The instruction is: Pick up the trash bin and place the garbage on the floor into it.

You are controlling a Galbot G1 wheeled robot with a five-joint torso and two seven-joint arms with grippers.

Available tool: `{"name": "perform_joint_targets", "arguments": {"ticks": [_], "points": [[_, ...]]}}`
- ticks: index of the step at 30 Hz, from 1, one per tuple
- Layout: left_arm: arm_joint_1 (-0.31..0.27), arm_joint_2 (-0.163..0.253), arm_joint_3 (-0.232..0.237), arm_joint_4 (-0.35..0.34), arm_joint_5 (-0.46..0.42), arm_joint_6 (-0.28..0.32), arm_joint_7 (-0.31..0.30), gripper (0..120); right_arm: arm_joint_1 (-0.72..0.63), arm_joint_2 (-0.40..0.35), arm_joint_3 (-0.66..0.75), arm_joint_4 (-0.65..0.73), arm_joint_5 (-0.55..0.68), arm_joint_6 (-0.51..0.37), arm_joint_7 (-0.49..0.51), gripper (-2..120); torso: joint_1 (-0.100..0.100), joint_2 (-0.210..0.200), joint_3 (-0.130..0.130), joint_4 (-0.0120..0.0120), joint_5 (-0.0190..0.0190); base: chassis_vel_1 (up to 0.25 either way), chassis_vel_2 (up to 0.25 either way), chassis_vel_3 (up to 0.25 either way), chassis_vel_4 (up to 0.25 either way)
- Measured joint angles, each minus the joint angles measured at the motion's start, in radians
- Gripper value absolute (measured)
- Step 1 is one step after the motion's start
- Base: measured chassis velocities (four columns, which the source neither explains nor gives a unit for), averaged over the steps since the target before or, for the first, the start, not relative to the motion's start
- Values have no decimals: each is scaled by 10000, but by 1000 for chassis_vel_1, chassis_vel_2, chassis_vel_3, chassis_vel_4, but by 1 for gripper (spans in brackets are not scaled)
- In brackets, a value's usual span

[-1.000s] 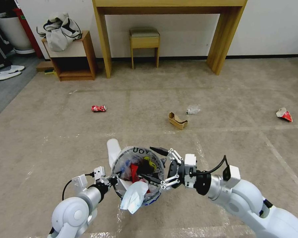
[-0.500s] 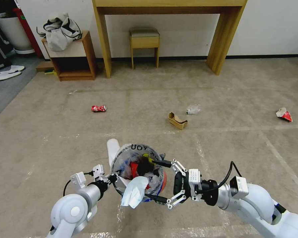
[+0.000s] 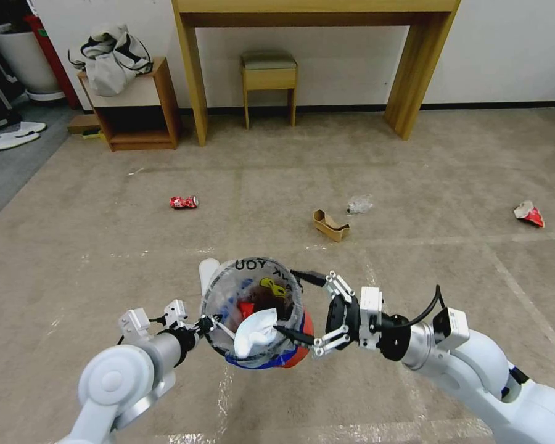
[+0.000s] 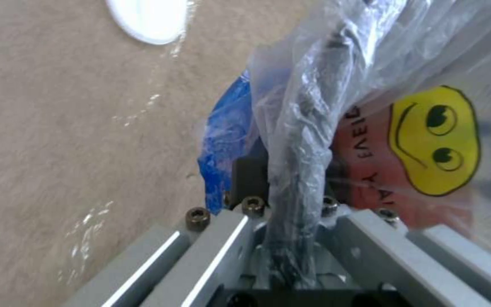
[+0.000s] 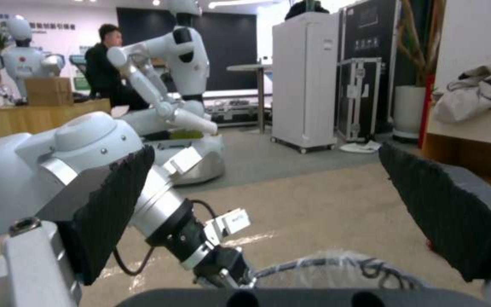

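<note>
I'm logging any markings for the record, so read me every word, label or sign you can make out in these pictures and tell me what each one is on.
"YOU", seen upside down: black lettering on the clear bag lining the trash bin, which the left gripper clamps by the rim.
Yellow smiley face: printed on the bag.
Black letters beside the smiley: partly creased, not readable for sure.
Red soda can on the floor: markings too small.
Wall sign behind: blurred.

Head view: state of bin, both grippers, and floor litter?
trash bin: lifted off the floor, tilted, part full
left gripper: shut on the bin's rim
right gripper: open beside the bin
soda can: lying on the carpet
cardboard scrap: on the carpet
red wrapper: on the carpet
</note>
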Motion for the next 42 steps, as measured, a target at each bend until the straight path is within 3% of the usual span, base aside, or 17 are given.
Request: {"name": "perform_joint_targets", "arguments": {"ticks": [1, 7, 12, 16, 22, 31, 42], "points": [[-195, -6, 34, -65, -404, -117, -827, 0, 58, 53, 9, -33, 74, -11, 28, 100, 1, 0, -1, -2, -1, 0, 0, 0, 0], [-376, 62, -4, -79, -627, -142, -1496, 0, 86, 94, 87, -76, 187, -16, 58, 100, 0, 0, 0, -4, -1, 0, 0, 0, 0], [-300, 574, -117, -92, -497, 94, -2407, 0, 123, 203, 169, -221, 338, -10, 74, 100, 0, 0, -1, -1, -2, 0, 0, 0, 0], [-258, 565, -127, 18, -553, 178, -2521, 0, 202, 306, 106, -301, 338, -6, 76, 100, 0, 0, -1, -2, -1, 0, 0, 0, 0], [-228, 374, -38, 118, -283, 216, -2424, 0, 251, 319, 163, -313, 407, 12, 125, 100, 0, 0, -1, -3, 0, 0, 0, 0, 0], [75, 152, -98, 375, 1139, 323, -1708, 0, 247, 512, 129, -652, 270, 13, 715, 100, 0, 0, -2, -3, 0, 0, 0, 0, 0], [1096, 129, -666, 341, 3870, 521, -54, 0, 253, 914, 124, -1438, -548, 108, 1510, 100, 0, 0, -2, -3, -1, 0, 0, 0, 0]]}}
